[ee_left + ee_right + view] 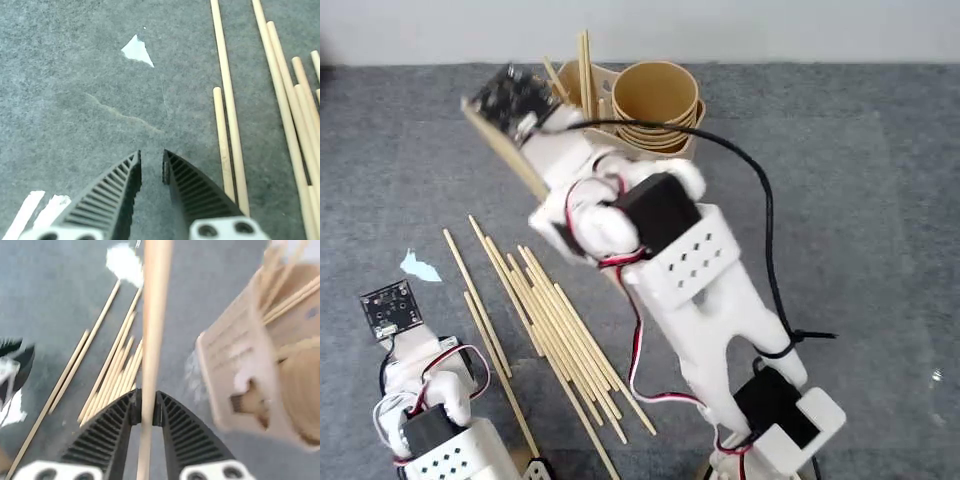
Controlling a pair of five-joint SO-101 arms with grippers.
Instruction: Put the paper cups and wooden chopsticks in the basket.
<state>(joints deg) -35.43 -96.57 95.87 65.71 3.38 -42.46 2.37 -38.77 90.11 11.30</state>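
Basket, high view: a tan basket [692,148] sits at the far edge of the grey mat [880,250]. A nested stack of paper cups [655,95] is inside it, and several standing chopsticks [585,65] lean beside the cups.
Right arm, high view: the right arm [690,270] stretches from the near edge across the mat, its wrist just beside the basket's wall. A black cable [765,210] loops along it.
Left arm, high view: the left arm [430,420] is folded low at the near corner, well apart from the basket.
Loose chopsticks, high view: the loose chopsticks [565,330] lie flat in a fan on the mat between the two arms. A paper scrap [418,266] lies near the left arm.
Writing, high view: any print on the wrist board [510,95] is too small to read.
Left gripper, left wrist view: the left gripper [151,152] points down at bare mat. Its ribbed fingers are slightly parted with nothing between them.
Surroundings, left wrist view: the paper scrap lies ahead of the tips. The loose chopsticks lie to one side, the nearest just beside one finger.
Right gripper, right wrist view: the right gripper [146,394] is pinched on a single held chopstick [152,315]. The stick runs out from between the jaws, above the loose chopsticks on the mat.
Basket, right wrist view: the basket is just beside the held chopstick, with sticks leaning inside it.
Writing, right wrist view: faint marks on the basket's wall are too blurred to read.
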